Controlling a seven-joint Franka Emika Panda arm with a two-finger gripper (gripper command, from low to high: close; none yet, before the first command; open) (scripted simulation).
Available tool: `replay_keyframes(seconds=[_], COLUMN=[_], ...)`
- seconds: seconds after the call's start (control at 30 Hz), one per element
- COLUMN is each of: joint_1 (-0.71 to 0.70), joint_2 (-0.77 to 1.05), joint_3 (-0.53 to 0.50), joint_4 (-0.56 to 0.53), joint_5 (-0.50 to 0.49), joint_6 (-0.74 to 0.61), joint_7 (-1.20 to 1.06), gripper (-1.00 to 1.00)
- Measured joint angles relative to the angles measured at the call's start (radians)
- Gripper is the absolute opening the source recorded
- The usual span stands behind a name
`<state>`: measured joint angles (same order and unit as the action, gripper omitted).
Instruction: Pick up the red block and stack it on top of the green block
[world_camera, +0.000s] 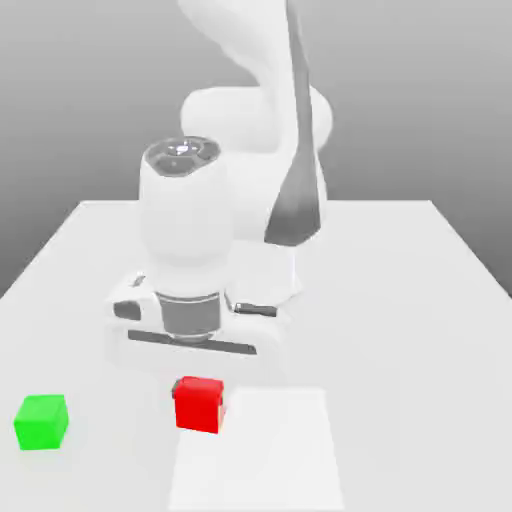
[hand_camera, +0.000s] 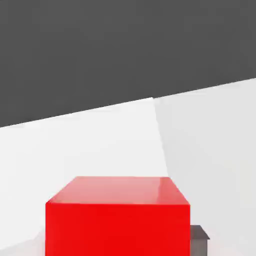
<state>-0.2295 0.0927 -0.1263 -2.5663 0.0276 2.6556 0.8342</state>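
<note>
Pale tabletop (world_camera: 400, 350): one red block (world_camera: 199, 405) in one tool (world_camera: 198, 392), one green block (world_camera: 41, 422).

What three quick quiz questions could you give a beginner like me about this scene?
1. True or false: the red block sits on top of the green block.
2. Fill in the blank: the block between the hand's fingers is ____.
3. Which block lies nearer the exterior view's left edge?
A) the red one
B) the green one

Key: 1. False; they are apart. 2. Red. 3. B.
</note>
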Motion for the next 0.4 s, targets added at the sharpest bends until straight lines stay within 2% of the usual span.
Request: replay_keyframes(seconds=[0.13,0.27,0.3,0.4], joint_1=[-0.146,-0.188,-0.196,-0.196], joint_2=[0.022,0.144,0.173,0.173], joint_3=[-0.102,-0.083,-0.074,-0.074], joint_4=[0.062,0.081,0.083,0.083], joint_5=[0.026,0.093,0.109,0.109], joint_6=[-0.041,0.059,0.086,0.086], joint_7=[0.008,-0.034,-0.045,-0.045], gripper=[-1.0,-1.0,1.0,1.0])
